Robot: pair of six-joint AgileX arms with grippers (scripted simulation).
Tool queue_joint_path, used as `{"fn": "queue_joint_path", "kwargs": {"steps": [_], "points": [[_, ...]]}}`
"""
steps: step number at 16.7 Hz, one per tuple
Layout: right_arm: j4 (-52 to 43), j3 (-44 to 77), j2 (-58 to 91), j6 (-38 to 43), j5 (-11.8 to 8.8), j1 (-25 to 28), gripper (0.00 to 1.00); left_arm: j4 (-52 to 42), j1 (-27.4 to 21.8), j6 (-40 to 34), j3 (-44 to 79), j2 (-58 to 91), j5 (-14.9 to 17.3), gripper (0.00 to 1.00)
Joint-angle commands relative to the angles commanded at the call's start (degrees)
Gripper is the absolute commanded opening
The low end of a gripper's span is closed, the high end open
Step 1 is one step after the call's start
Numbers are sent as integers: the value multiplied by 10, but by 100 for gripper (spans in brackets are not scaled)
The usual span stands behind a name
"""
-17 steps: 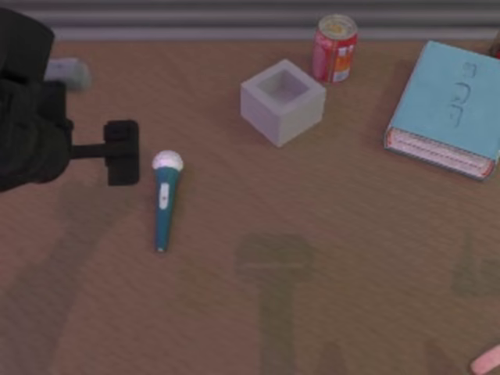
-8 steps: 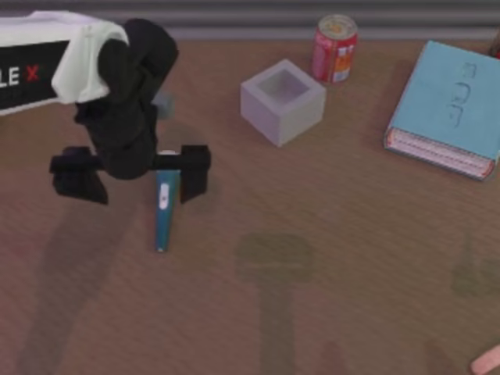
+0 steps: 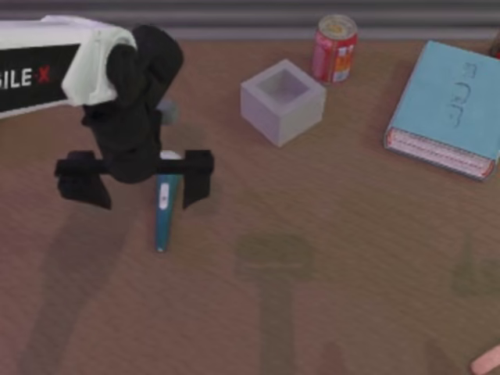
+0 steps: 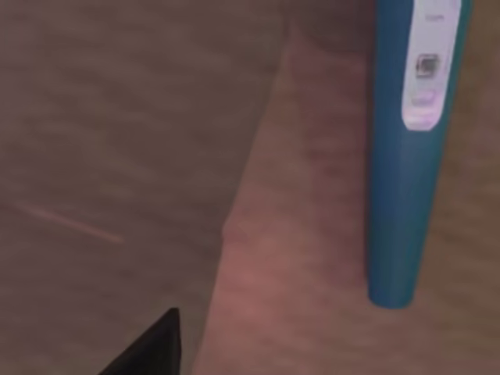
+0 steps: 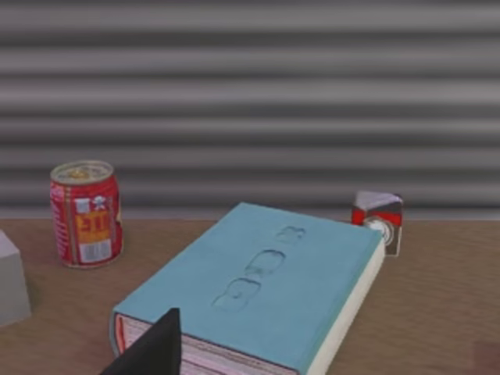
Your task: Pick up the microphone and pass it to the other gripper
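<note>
Brown wood-grain table (image 3: 351, 258), grey slatted wall behind at far edge. Left side of table: microphone (image 3: 164, 211) flat on surface, white head toward far edge, teal handle toward near edge; switch panel facing up per left wrist view (image 4: 410, 148). Left gripper (image 3: 134, 173) above head end, fingers spread wide, straddling mic from both sides, nothing held. No contact visible; head mostly hidden under wrist.

Progress: early. Approach still under way, grasp not yet made. Left to do: finish approach, close on mic, lift, carry toward centre, hand over to other arm. Right gripper (image 5: 152, 348) parked off near-right corner, only one dark fingertip visible in right wrist view, opening not readable.

Clutter, all well apart from mic: grey open cube box (image 3: 283, 100) centre-far, red soda can (image 3: 335, 47) beyond it, light-blue book (image 3: 447, 109) far right. Small red-and-white item (image 5: 379, 217) past book, unidentifiable.
</note>
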Motion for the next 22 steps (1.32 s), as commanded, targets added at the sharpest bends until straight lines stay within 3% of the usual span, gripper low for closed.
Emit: {"fn": "queue_joint_path", "kwargs": {"steps": [8,13,22], "points": [[0,0,0,0,0,0,100,167,3,5,-56,108,1,100],[0,0,0,0,0,0,100,177,3,6,-60,116,1,100],[0,0,0,0,0,0,100,177,3,6,-60,116,1,32]]}}
